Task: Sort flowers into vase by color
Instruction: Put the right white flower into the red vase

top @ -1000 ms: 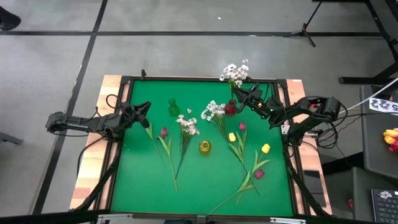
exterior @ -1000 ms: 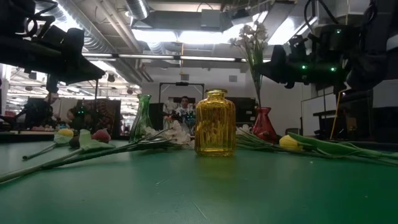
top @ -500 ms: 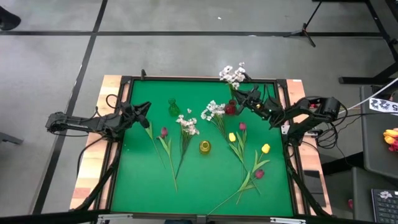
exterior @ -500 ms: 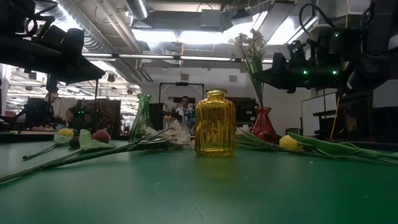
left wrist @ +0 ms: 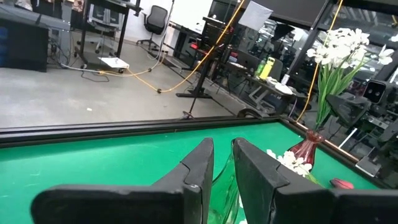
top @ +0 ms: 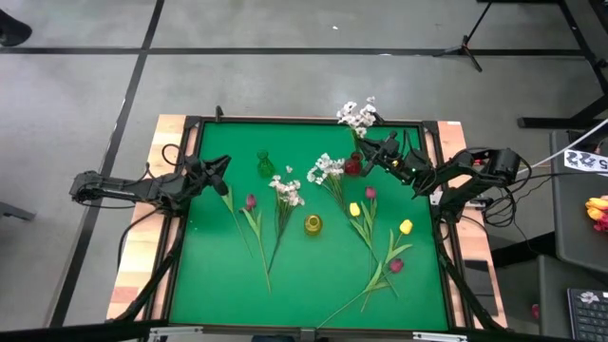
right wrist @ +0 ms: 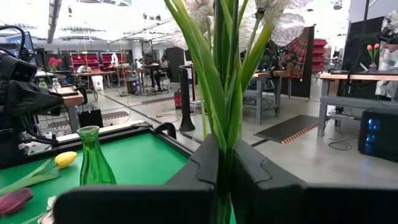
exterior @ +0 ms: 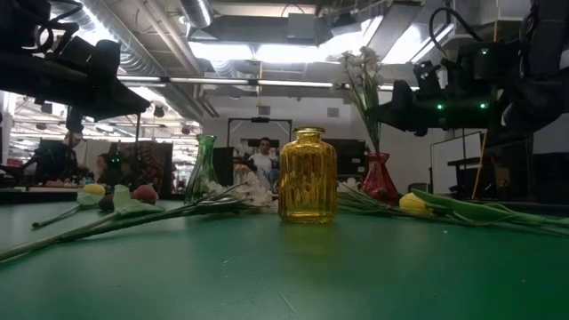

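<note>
My right gripper [top: 369, 146] is near the table's far right corner, shut on a white blossom spray [top: 356, 116]. The spray stands upright over the red vase [top: 352, 167], with its lower stem at the vase's mouth [left wrist: 316, 132]. The green vase [top: 265, 163] and the yellow vase [top: 313, 224] stand apart from it. Two white sprays [top: 328, 169], maroon tulips [top: 250, 201] and yellow tulips [top: 354, 209] lie flat on the green mat. My left gripper [top: 224, 167] waits over the mat's left side, narrowly open and touching nothing. My right gripper pinches the spray's green stem and leaves [right wrist: 222, 124] between its two fingers, partway down below the blossoms. The fingers come in about level from the table's right side and lie across the stem [exterior: 372, 111]. The spray stands nearly upright, blossoms above the fingers, lower end down in the red vase's neck.
Long stems [top: 275, 237] cross the mat between the vases and toward the near right [top: 380, 271]. A raised black frame [top: 285, 121] runs around the mat. Bare green mat lies along the near left [top: 218, 285]. A person [exterior: 263, 158] is far behind the table.
My right gripper has moved down a little over the red vase, still shut on the stem. The white spray has sunk with it, its blossoms lower than a second ago and its stem a bit more upright.
</note>
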Robot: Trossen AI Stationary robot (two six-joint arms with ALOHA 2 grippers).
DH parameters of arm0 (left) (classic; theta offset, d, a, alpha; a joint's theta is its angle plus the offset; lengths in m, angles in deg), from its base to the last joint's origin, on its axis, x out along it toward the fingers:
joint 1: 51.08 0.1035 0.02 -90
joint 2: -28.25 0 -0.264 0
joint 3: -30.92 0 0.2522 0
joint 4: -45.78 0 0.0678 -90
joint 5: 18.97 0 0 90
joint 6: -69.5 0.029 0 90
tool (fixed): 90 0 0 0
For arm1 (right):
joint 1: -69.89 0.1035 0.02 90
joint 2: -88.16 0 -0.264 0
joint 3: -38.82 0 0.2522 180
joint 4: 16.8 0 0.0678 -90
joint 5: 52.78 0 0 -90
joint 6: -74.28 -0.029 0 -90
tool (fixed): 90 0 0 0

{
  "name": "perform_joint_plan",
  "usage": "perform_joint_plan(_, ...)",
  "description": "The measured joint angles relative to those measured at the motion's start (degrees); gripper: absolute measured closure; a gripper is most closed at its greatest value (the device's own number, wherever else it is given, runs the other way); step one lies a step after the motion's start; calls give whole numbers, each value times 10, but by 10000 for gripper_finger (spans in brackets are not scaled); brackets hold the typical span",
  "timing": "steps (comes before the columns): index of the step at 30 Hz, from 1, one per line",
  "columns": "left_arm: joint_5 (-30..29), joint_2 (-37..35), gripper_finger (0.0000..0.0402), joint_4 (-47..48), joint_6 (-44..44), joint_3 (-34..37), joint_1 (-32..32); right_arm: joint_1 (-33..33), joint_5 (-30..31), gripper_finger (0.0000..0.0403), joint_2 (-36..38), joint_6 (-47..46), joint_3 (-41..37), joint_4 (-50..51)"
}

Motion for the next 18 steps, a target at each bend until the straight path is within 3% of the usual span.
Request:
perform_joint_plan(8, 0, 0, 341, 0, 0, 0, 0, 0, 1, 360, 0, 0, 0, 0)
perform_joint_plan(18, 0, 0, 341, 0, 0, 0, 0, 0, 1, 271, 1, 0, 0, -1)
